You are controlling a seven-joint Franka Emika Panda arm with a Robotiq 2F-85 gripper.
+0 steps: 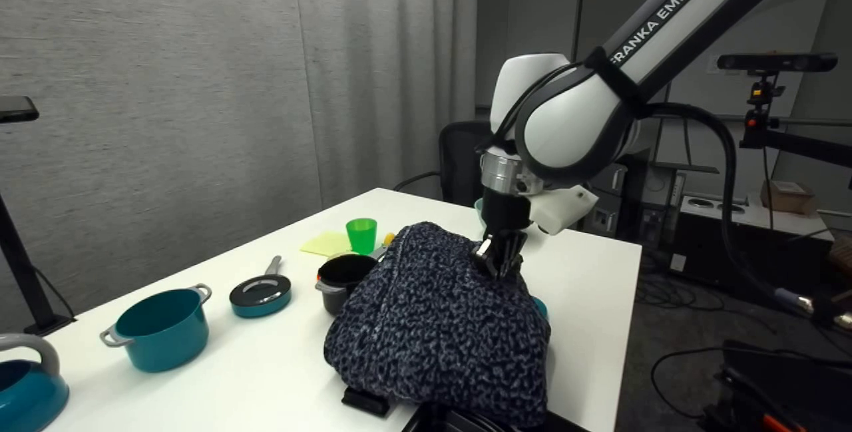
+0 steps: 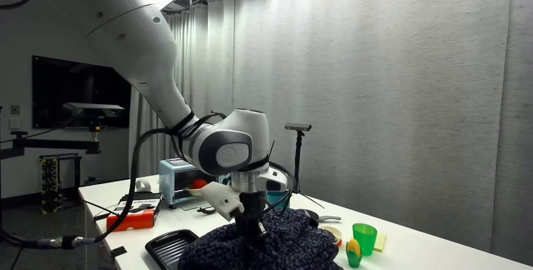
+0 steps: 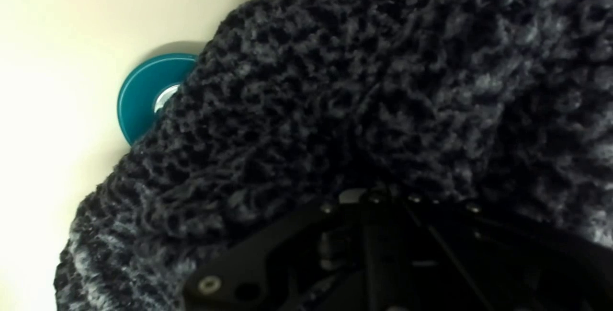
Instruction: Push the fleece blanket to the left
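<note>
The fleece blanket is a dark navy and grey, fluffy, bunched heap on the white table. It shows in both exterior views (image 1: 439,332) (image 2: 291,243) and fills most of the wrist view (image 3: 311,109). My gripper (image 1: 496,260) points down into the blanket's upper side, away from its peak; it also shows in an exterior view (image 2: 252,236). In the wrist view the fingers (image 3: 378,200) look closed together at the bottom middle, against the cloth. The fingertips are dark and partly sunk in the blanket, and I see no cloth clearly pinched between them.
A teal round lid (image 3: 143,102) is partly under the blanket's edge. A black pot (image 1: 339,279) stands against the blanket. A green cup (image 1: 361,235), a small pan (image 1: 261,297) and a teal pot (image 1: 163,330) stand further off. A black grill tray (image 2: 166,245) lies beside the blanket.
</note>
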